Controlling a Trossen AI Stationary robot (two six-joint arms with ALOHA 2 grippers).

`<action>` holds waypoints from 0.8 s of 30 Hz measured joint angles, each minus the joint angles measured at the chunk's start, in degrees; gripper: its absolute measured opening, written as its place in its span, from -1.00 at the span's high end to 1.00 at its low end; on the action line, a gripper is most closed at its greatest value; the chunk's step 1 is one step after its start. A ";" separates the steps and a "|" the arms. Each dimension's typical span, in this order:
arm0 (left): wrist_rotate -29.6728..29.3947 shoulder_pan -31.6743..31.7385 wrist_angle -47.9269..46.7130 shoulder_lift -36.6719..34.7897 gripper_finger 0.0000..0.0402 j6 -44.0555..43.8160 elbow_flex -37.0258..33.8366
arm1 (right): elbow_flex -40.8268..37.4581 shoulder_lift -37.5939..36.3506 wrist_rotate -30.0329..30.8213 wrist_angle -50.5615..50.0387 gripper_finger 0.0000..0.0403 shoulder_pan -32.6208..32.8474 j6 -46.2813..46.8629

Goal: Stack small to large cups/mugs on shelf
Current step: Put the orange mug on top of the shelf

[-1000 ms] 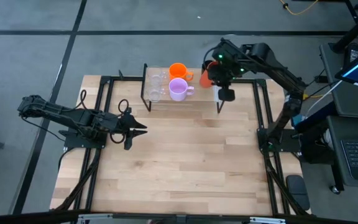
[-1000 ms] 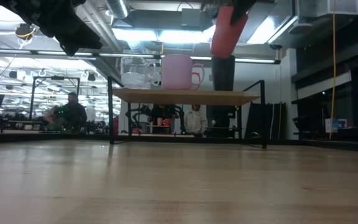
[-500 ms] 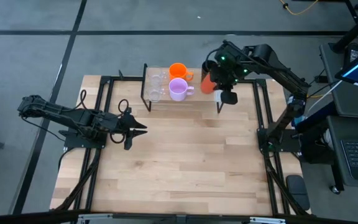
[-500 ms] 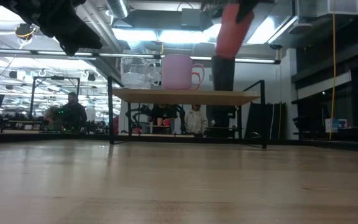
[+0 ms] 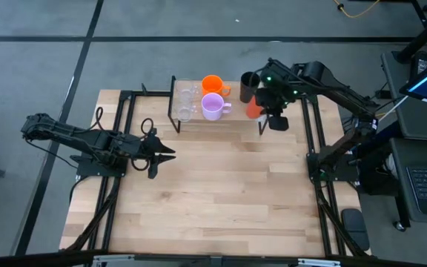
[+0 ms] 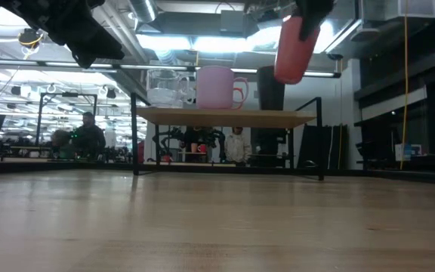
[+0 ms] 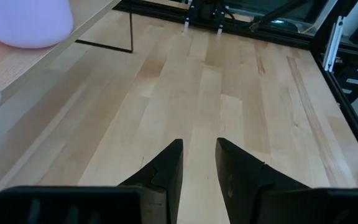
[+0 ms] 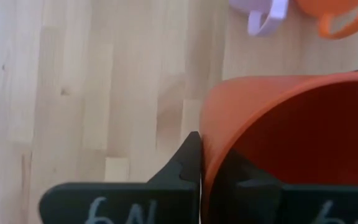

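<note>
My right gripper [image 5: 264, 105] is shut on the red-orange cup [image 6: 296, 49] and holds it above the right end of the shelf [image 6: 225, 115]. On the shelf's top board stand two clear glass cups [image 5: 186, 104], the orange mug [image 5: 213, 84], the lilac mug [image 5: 213, 107] and the black cup [image 5: 249, 81], each on its base. In the low view the black cup [image 6: 270, 87] stands just left of the red-orange cup. My left gripper [image 5: 167, 154] hovers over the table's left part, in front of the shelf, with a narrow gap between its fingers [image 7: 173, 165], and holds nothing. My right gripper pinches the red-orange cup's wall at its rim [image 8: 205, 149], one finger outside [image 8: 188, 163] and one inside the mouth. The fingers come from above, pointing down. The cup hangs below them, lifted clear of the shelf and tilted, its bottom toward the black cup.
The black frame rails [image 5: 313, 148] run along the table's left and right sides. Bare wooden tabletop [image 5: 221, 185] lies in front of the shelf. People show in the room beyond the table [image 6: 89, 136].
My right gripper has carried the red-orange cup toward the table's right and near edges, away from over the black cup, which now shows uncovered from above. The cup stays tilted and clear of the shelf.
</note>
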 joint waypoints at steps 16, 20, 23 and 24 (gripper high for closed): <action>0.00 0.00 -0.01 0.01 0.56 0.01 0.01 | -2.01 0.00 -1.49 3.99 0.94 0.00 -1.02; 0.00 0.00 -0.01 0.00 0.56 0.02 0.00 | -2.01 0.00 -1.47 4.84 0.94 0.00 -1.01; 0.00 -0.01 0.00 0.01 0.56 0.02 0.00 | -2.01 0.34 -1.50 4.88 0.94 0.00 -0.72; 0.00 -0.01 -0.01 0.01 0.56 0.02 0.01 | -2.01 0.65 -1.49 4.86 0.94 0.00 -0.04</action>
